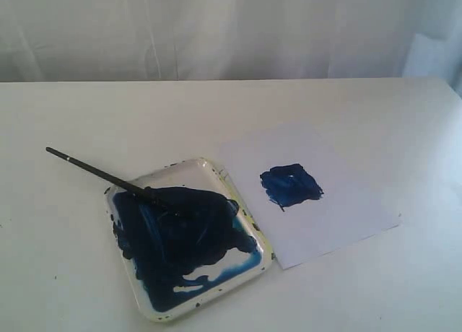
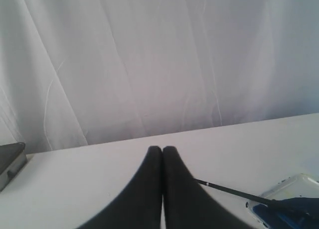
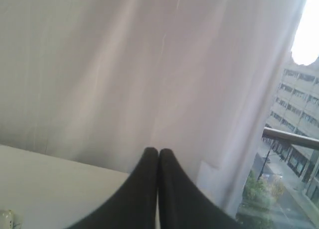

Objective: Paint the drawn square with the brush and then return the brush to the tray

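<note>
White table (image 1: 361,115) before a pale curtain (image 1: 216,29), broad bare margins | paper sheet (image 1: 346,202) just beside the tray (image 1: 264,238) | drawn square (image 1: 291,185) smeared blue, mid-sheet | brush (image 1: 101,173) tip in tray, handle overhanging the rim | left gripper (image 2: 162,150), right gripper (image 3: 158,152) pinched together, empty

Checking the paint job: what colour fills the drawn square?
Dark blue, with a few lighter streaks; the drawn square shows best in the exterior view.
</note>
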### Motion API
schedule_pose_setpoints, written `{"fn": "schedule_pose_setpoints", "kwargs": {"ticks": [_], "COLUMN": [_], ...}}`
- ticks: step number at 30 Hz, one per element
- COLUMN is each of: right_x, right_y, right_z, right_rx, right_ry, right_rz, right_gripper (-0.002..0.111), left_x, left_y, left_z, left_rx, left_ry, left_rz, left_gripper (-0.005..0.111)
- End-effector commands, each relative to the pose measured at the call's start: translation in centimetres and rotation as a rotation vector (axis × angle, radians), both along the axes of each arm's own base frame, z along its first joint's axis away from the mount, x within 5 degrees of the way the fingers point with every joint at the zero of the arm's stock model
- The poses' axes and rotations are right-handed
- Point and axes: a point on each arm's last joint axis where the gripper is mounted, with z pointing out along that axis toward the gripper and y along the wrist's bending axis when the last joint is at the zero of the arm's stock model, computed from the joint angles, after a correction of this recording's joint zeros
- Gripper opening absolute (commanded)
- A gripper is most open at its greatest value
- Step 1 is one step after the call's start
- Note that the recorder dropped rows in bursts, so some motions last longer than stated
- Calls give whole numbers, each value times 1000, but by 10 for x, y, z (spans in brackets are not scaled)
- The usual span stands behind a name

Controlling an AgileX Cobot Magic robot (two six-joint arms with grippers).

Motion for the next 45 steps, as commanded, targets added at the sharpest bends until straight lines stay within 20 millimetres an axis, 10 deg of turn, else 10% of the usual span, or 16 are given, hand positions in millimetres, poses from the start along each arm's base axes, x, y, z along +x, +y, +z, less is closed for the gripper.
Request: {"fn": "schedule_pose_setpoints", "kwargs": {"ticks": [1, 15, 34, 45], "right_x": [-36, 34, 117, 130], "right_y": [-2, -9, -13, -14], "right_z": [-14, -57, -169, -222], "right_rx": [-23, -29, 21, 23], "right_ry": [-92, -33, -32, 70], "right_rz": [-42, -88, -106, -111], "right_gripper": [0, 0, 0, 0], "left_x": [6, 42, 143, 144], "left_y": [-1, -5, 4, 4], "left_z": [-7, -37, -202, -207], "left_rx": [-5, -69, -153, -121], "left_ry": [31, 125, 157, 151], "left_rz": [-5, -54, 10, 13], "left_gripper": [0, 0, 0, 0]}}
